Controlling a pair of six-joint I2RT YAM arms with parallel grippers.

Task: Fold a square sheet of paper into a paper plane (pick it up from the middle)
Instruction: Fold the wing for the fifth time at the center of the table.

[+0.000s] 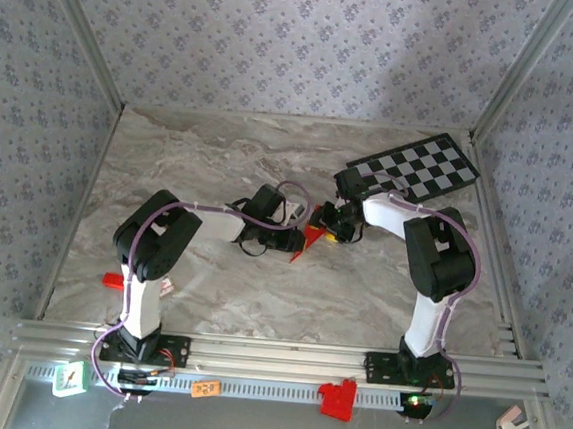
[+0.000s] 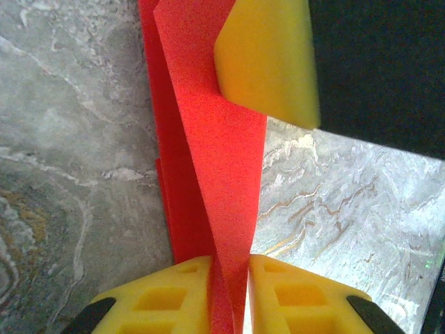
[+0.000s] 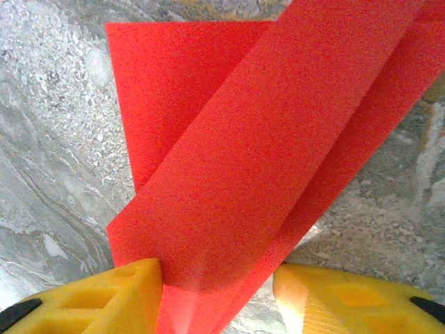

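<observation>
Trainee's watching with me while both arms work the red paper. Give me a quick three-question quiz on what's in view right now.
1. Whose fingers stand wider apart around the folded red paper: the left gripper or the right gripper?
2. True or false: the paper lies flat and unfolded on the marble-patterned table.
3. Where is the checkered board? A) far right corner of the table B) near left corner C) under the paper

Key: 1 right gripper; 2 false; 3 A.
</observation>
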